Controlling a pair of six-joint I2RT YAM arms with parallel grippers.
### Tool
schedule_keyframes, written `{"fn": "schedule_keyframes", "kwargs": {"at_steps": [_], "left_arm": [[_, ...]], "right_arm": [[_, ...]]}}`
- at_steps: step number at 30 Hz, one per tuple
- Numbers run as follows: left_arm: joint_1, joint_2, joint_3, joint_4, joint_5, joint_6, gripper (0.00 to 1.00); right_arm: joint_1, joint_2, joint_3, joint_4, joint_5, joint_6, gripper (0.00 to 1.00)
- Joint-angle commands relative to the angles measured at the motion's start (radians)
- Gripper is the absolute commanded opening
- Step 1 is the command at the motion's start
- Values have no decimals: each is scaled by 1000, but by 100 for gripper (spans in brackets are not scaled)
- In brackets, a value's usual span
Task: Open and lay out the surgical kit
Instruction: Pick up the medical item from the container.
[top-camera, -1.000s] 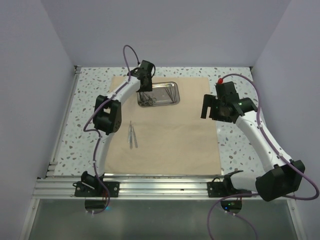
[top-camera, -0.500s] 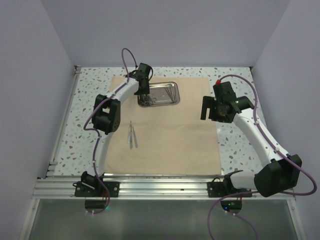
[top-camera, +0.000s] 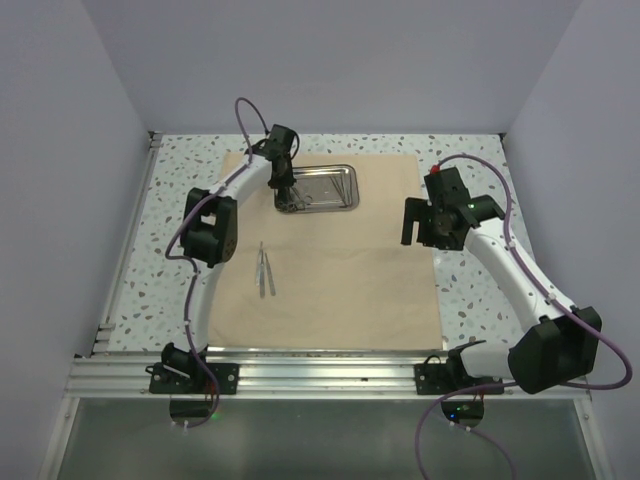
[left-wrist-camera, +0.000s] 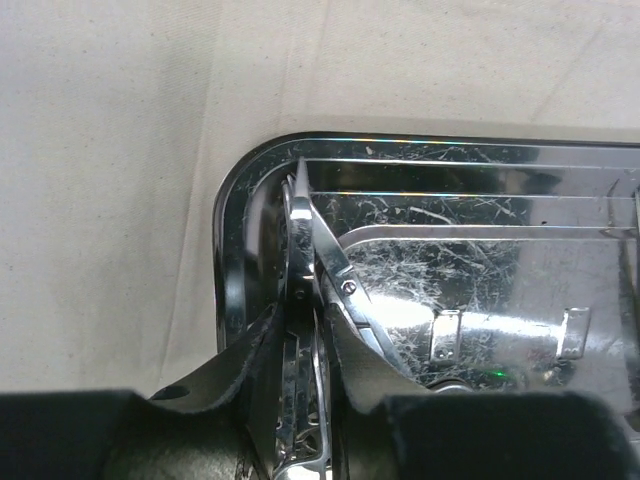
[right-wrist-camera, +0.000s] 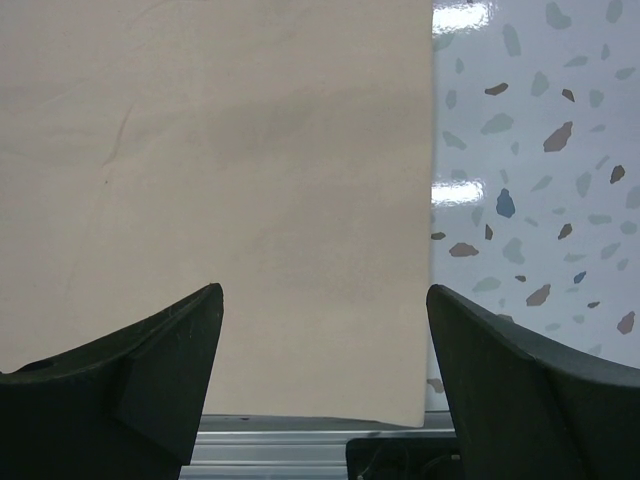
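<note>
The beige cloth wrap (top-camera: 340, 280) lies spread flat on the table. The steel tray (top-camera: 338, 189) sits on its far part. My left gripper (top-camera: 284, 197) is down in the tray's left end. In the left wrist view its fingers (left-wrist-camera: 250, 360) are closed narrowly on ring-handled scissors (left-wrist-camera: 325, 250), whose blades point at the tray's corner rim (left-wrist-camera: 225, 200); other slim steel instruments lie against them. Tweezers (top-camera: 264, 270) lie on the cloth left of centre. My right gripper (top-camera: 417, 222) is open and empty above the cloth's right edge (right-wrist-camera: 420, 250).
The speckled tabletop (right-wrist-camera: 530, 150) shows right of the cloth. An aluminium rail (top-camera: 320, 372) runs along the near edge. Grey walls close in the left, back and right sides.
My left gripper has shifted left and lower into the tray's left end. My right gripper has sunk slightly above the cloth's edge.
</note>
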Motion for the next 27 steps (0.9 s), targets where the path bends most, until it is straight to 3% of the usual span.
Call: {"fn": "schedule_keyframes", "kwargs": {"at_steps": [1,7,27], "left_arm": [[24,22,-1,28,20,-21,22],[29,23,5,40,47,-24,0],[29,-75,184,30,37,46,0]], "right_arm": [[2,-34,-7,-9,9,-20,86],[2,-38,-19,-7,1,-13,86],[0,-38,-42,17,-29,-7,86]]}}
